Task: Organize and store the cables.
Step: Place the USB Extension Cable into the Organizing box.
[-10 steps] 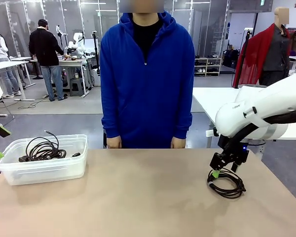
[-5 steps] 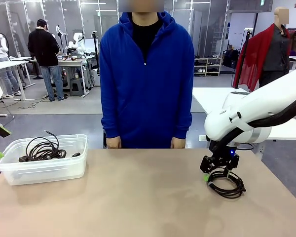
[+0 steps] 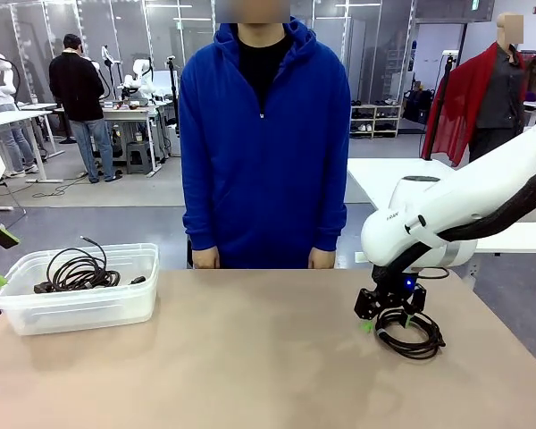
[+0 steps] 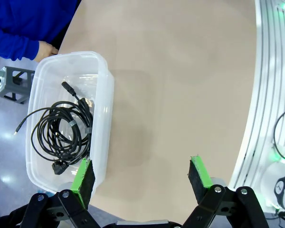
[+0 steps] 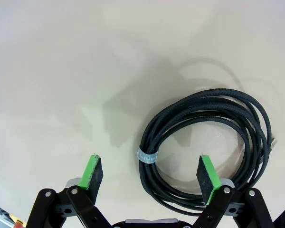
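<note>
The fingers (image 5: 96,172) of the right gripper (image 5: 151,175) stand wide apart and hold nothing; they hang low over a coiled black cable (image 5: 209,147) that lies flat on the tan surface (image 5: 85,61). In the right wrist view one side of the coil, tied with a small grey band (image 5: 146,155), passes between the two green pads, and the rest of the coil spreads toward 2 o'clock. In the front view this gripper (image 3: 386,308) is at the 10 o'clock edge of the same coil (image 3: 413,332), at the 4 o'clock part of the surface (image 3: 250,357). The fingers (image 4: 83,176) of the left gripper (image 4: 141,176) are also wide apart and empty, above the surface (image 4: 180,71). Just beyond its one finger stands a clear plastic bin (image 4: 104,99), and inside it lies another coil of black cable (image 4: 61,130) with a plug end. In the front view the bin (image 3: 80,308) stands at 9 o'clock, with the cable (image 3: 76,271) in it. A person in a blue hoodie (image 3: 263,143) stands at the far side at 12 o'clock, with both hands (image 3: 206,258) at the edge of the surface.
</note>
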Robot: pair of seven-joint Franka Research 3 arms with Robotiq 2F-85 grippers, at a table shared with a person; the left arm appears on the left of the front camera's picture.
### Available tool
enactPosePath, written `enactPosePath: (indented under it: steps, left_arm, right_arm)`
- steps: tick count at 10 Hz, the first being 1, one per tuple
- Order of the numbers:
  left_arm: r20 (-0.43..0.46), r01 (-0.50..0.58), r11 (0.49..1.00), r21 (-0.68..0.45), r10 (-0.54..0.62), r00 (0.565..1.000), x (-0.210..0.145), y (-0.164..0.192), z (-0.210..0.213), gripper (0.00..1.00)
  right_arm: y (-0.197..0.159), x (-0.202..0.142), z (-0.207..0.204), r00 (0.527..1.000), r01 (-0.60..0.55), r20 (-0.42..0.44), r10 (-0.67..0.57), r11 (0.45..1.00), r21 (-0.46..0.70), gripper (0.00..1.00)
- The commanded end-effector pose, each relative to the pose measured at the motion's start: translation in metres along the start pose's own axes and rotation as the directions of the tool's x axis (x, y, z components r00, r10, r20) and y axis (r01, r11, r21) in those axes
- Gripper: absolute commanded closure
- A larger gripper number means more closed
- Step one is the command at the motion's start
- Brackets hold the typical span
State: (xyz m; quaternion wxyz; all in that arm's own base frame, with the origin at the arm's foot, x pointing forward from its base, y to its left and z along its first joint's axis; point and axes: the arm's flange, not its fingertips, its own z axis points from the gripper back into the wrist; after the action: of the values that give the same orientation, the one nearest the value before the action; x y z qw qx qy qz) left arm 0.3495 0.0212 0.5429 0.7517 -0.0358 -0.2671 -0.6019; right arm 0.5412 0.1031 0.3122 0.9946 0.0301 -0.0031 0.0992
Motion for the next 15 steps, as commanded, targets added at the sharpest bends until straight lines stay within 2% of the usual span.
enactPosePath:
  steps: [1, 5, 9, 14, 15]
  left_arm:
    - [0.001, 0.001, 1.000, 0.002, -0.001, 1.000, 0.0002, 0.0000, 0.0009, 0.00]
    - [0.001, 0.001, 1.000, 0.002, -0.001, 1.000, 0.0002, 0.0000, 0.0009, 0.00]
    - [0.001, 0.001, 1.000, 0.002, -0.001, 1.000, 0.0002, 0.0000, 0.0009, 0.00]
    - [0.001, 0.001, 1.000, 0.002, -0.001, 1.000, 0.0002, 0.0000, 0.0009, 0.00]
    - [0.001, 0.001, 1.000, 0.002, -0.001, 1.000, 0.0002, 0.0000, 0.0009, 0.00]
  right_arm:
    - [0.0055, 0.0090, -0.0057, 0.999, 0.040, 0.001, -0.040, 0.999, -0.018, 0.00]
    - [0.0060, 0.0118, -0.0115, 0.999, 0.052, 0.000, -0.052, 0.998, -0.028, 0.02]
    - [0.0073, 0.0130, -0.0114, 0.999, 0.050, -0.003, -0.050, 0.998, -0.037, 0.33]
    - [0.0085, 0.0123, -0.0101, 0.999, 0.054, 0.002, -0.054, 0.997, -0.056, 0.83]
    - [0.0087, 0.0121, -0.0094, 0.998, 0.057, 0.009, -0.056, 0.996, -0.063, 0.70]
